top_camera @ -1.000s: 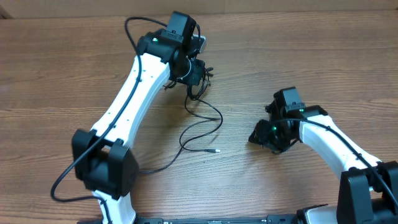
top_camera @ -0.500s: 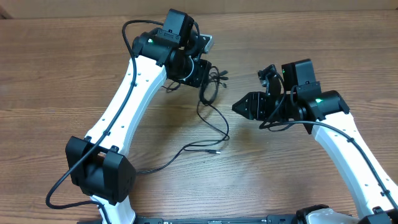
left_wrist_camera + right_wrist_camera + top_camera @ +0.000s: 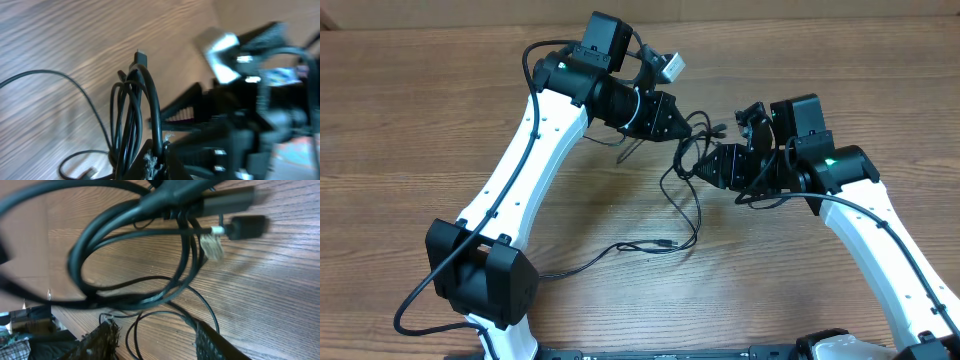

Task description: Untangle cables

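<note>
1. Swung to the right since half a second ago, the left gripper (image 3: 672, 118) now carries its bundle of cables (image 3: 694, 135) close up to the right gripper (image 3: 705, 167); before, a clear gap lay between the two.
2. Meanwhile the right arm has barely shifted, and the loose loop trailing on the table (image 3: 400, 120) has slid rightward with the bundle.
3. One plug (image 3: 666, 243) lies on the wood at about the same spot as before, at the end of a slack strand.
4. Clenched on the cables, the left gripper holds them lifted above the table; the left wrist view shows the coils (image 3: 132, 115) rising from its fingertips, which are cut off at the lower edge.
5. Parted jaws mark the right gripper: its two fingers (image 3: 102, 339) stand well apart at the bottom of its own view, with cable strands showing between them.
6. Blurred coils (image 3: 100, 235) fill that view beyond the fingers; whether any strand touches them cannot be told.
7. From overhead, the bundle's strands overlap too tightly to count.
</note>
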Robot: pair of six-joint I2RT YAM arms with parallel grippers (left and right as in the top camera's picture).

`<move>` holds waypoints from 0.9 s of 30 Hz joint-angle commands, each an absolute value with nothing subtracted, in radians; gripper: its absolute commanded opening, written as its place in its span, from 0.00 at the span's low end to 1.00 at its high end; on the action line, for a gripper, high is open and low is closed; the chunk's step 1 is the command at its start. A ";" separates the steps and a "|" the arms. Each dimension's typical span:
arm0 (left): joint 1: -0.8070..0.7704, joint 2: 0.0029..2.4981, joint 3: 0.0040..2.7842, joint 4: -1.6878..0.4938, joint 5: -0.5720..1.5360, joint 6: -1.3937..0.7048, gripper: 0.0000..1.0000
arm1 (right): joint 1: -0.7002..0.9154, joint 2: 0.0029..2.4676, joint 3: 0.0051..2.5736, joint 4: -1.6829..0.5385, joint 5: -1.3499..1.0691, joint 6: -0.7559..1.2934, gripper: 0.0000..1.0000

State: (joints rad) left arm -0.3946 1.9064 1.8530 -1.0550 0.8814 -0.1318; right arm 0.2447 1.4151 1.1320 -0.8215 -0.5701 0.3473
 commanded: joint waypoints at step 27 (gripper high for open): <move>-0.155 1.883 1.871 -1.205 0.721 -0.081 0.04 | 0.250 1.564 1.117 -1.096 0.094 0.624 0.04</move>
State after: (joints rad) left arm -0.1852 1.9053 1.8534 -1.1938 0.8181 -0.1093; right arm 0.2493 1.5635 1.1191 -1.1061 0.0345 0.5785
